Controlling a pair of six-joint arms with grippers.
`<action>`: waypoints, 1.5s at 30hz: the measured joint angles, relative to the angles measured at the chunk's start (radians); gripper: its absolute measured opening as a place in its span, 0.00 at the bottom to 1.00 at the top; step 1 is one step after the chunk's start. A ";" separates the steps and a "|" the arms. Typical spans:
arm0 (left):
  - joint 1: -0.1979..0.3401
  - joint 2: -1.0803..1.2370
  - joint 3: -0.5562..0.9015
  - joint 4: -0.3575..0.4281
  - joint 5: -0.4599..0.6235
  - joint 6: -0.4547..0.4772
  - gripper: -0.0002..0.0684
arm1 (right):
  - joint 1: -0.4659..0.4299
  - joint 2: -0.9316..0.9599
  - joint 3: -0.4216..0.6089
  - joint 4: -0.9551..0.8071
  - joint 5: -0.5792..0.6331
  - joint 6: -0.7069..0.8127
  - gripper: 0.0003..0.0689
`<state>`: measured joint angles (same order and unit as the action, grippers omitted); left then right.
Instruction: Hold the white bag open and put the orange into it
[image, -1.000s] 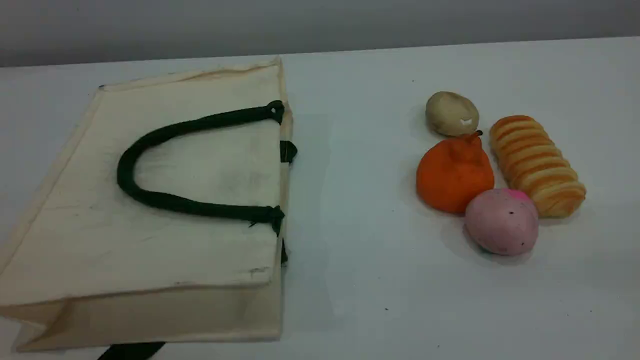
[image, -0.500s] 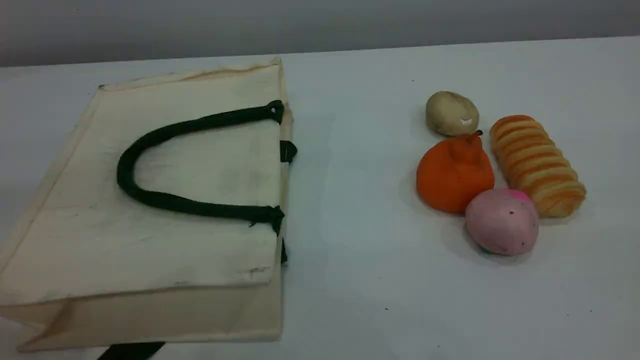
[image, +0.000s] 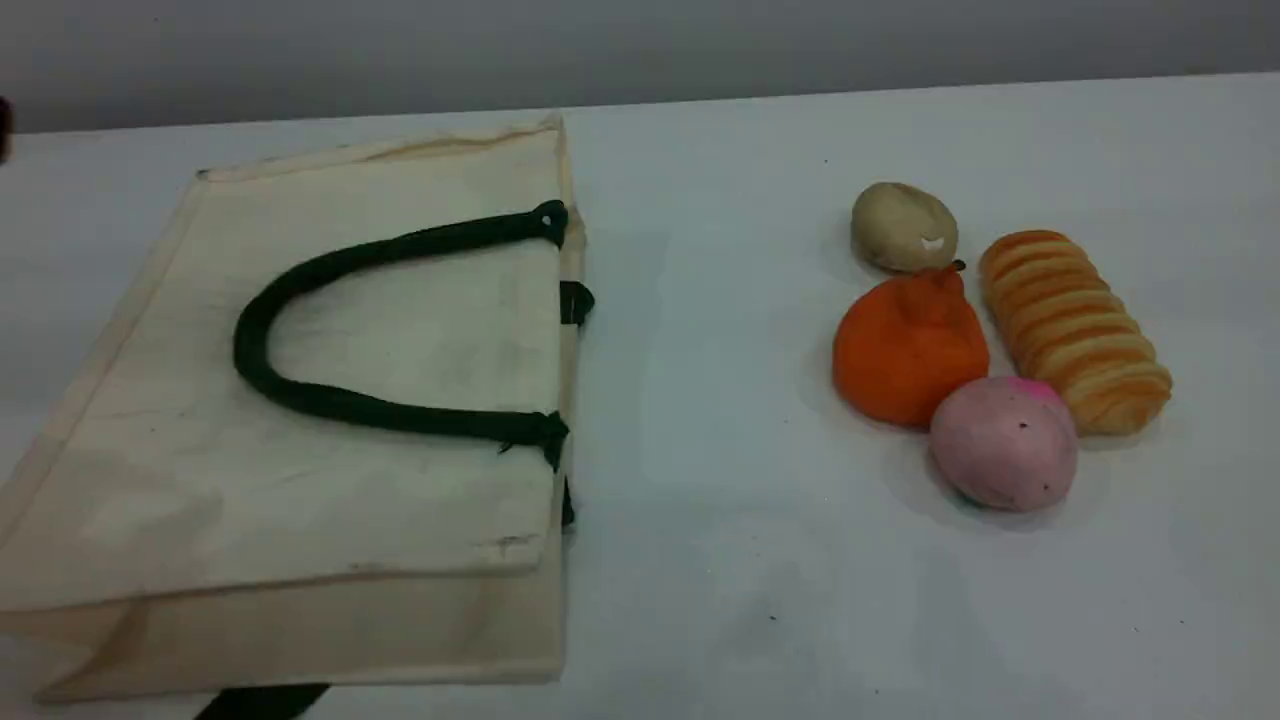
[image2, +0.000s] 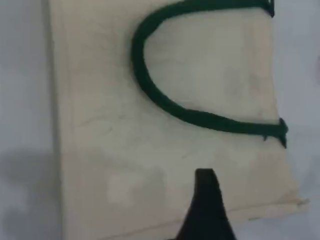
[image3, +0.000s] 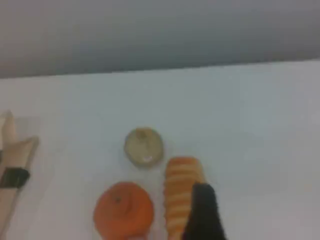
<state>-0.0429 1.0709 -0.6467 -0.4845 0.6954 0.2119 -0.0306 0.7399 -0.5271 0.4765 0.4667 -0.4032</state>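
The white bag (image: 330, 400) lies flat on the left of the table, its mouth facing right and one dark green rope handle (image: 300, 290) resting on top. The orange (image: 908, 345) sits on the right among other toy foods. In the left wrist view, one dark fingertip (image2: 206, 195) of my left gripper hangs above the bag (image2: 150, 150), near its handle (image2: 165, 102). In the right wrist view, one fingertip (image3: 202, 207) of my right gripper hovers over the bread, with the orange (image3: 123, 211) to its left. Neither view shows a second finger.
Close to the orange are a beige potato (image: 903, 227) behind it, a ridged bread loaf (image: 1075, 330) on its right and a pink ball (image: 1003, 442) in front. A dark sliver (image: 4, 130) shows at the scene view's left edge. White tabletop (image: 700, 420) separates bag and foods.
A dark sliver has appeared at the scene view's left edge, and a faint shadow now falls on the bag's near left part. The bag and the foods have not moved.
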 joint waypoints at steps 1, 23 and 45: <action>0.000 0.019 0.000 -0.019 -0.010 -0.010 0.69 | 0.000 0.019 0.000 0.018 -0.003 0.000 0.76; 0.000 0.393 -0.108 -0.019 -0.140 0.296 0.69 | 0.000 0.236 0.000 0.593 -0.038 -0.456 0.78; -0.071 0.749 -0.239 -0.063 -0.227 0.001 0.69 | 0.000 0.242 0.000 0.711 -0.003 -0.574 0.78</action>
<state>-0.1138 1.8199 -0.8861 -0.5471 0.4689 0.2129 -0.0306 0.9819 -0.5271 1.1875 0.4633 -0.9773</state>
